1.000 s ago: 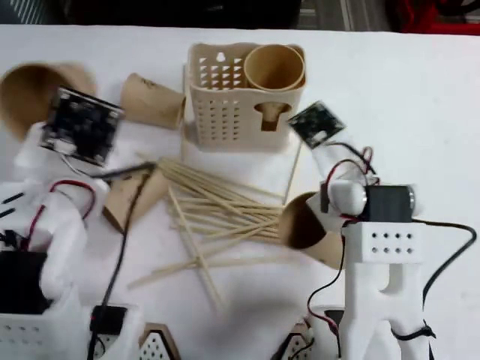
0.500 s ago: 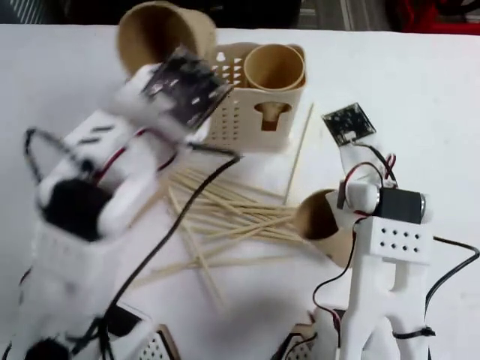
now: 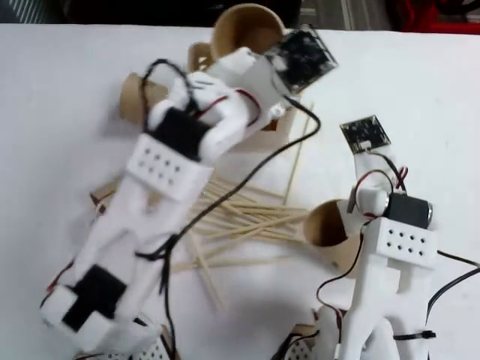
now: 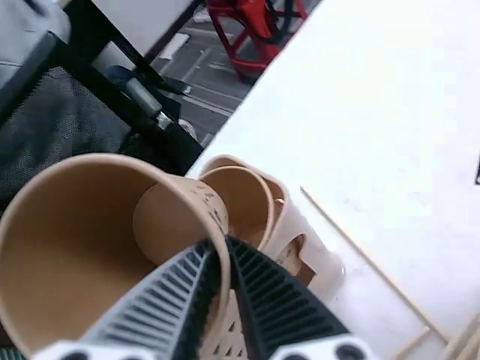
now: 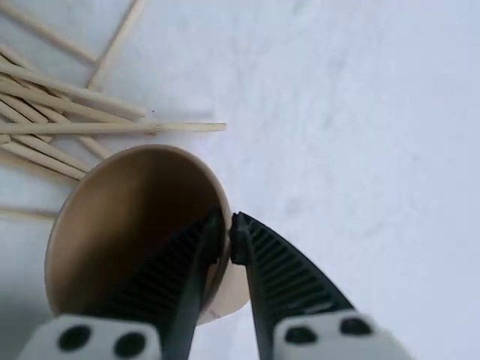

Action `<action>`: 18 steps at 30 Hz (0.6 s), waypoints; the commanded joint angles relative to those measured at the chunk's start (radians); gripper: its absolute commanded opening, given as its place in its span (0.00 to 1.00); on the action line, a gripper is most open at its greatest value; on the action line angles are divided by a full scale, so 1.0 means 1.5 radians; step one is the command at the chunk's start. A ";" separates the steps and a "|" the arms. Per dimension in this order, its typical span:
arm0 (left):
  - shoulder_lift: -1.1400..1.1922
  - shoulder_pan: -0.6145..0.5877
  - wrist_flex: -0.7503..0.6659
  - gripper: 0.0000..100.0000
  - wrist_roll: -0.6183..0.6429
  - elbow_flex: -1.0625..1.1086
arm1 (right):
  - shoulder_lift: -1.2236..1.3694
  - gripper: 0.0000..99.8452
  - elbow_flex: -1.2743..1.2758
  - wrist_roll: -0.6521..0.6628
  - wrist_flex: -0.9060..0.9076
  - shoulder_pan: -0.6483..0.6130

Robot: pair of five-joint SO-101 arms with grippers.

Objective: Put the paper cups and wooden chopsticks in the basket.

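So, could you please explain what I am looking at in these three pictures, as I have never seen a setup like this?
These are two small robot arms at a white table. One picture looks down from a fixed overhead camera; the other two come from cameras on each arm's wrist. The left pincer is clamped on the rim of a paper cup, held in the air close to the basket, which has another cup inside. The right pincer grips the rim of a second cup down by the table. Wooden chopsticks lie scattered between the arms.
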 commanded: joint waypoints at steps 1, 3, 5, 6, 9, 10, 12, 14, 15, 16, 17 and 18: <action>0.033 0.010 -0.017 0.02 -0.006 -0.057 | -0.019 0.02 0.003 -0.008 -0.007 0.008; 0.058 0.010 -0.017 0.02 -0.006 -0.072 | -0.019 0.02 0.003 -0.008 -0.007 0.008; 0.078 0.012 -0.017 0.02 -0.006 -0.077 | -0.019 0.02 0.003 -0.008 -0.007 0.008; 0.085 0.013 -0.017 0.02 -0.006 -0.076 | -0.019 0.02 0.003 -0.008 -0.007 0.008; 0.096 0.012 -0.017 0.08 -0.002 -0.076 | -0.019 0.02 0.003 -0.008 -0.007 0.008; 0.096 0.010 -0.017 0.11 -0.001 -0.076 | -0.019 0.02 0.003 -0.008 -0.007 0.008; 0.094 0.009 -0.015 0.19 0.004 -0.077 | -0.019 0.02 0.003 -0.008 -0.007 0.008; 0.081 0.008 -0.002 0.23 0.033 -0.088 | -0.019 0.02 0.003 -0.008 -0.007 0.008; 0.074 0.008 0.009 0.23 0.041 -0.096 | -0.019 0.02 0.003 -0.008 -0.007 0.008; 0.066 0.008 0.020 0.23 0.041 -0.106 | -0.019 0.02 0.003 -0.008 -0.007 0.007; 0.058 0.008 0.034 0.23 0.041 -0.118 | -0.019 0.02 0.002 -0.008 -0.007 0.007; 0.049 0.003 0.050 0.23 0.044 -0.135 | -0.020 0.02 0.002 -0.008 -0.006 0.007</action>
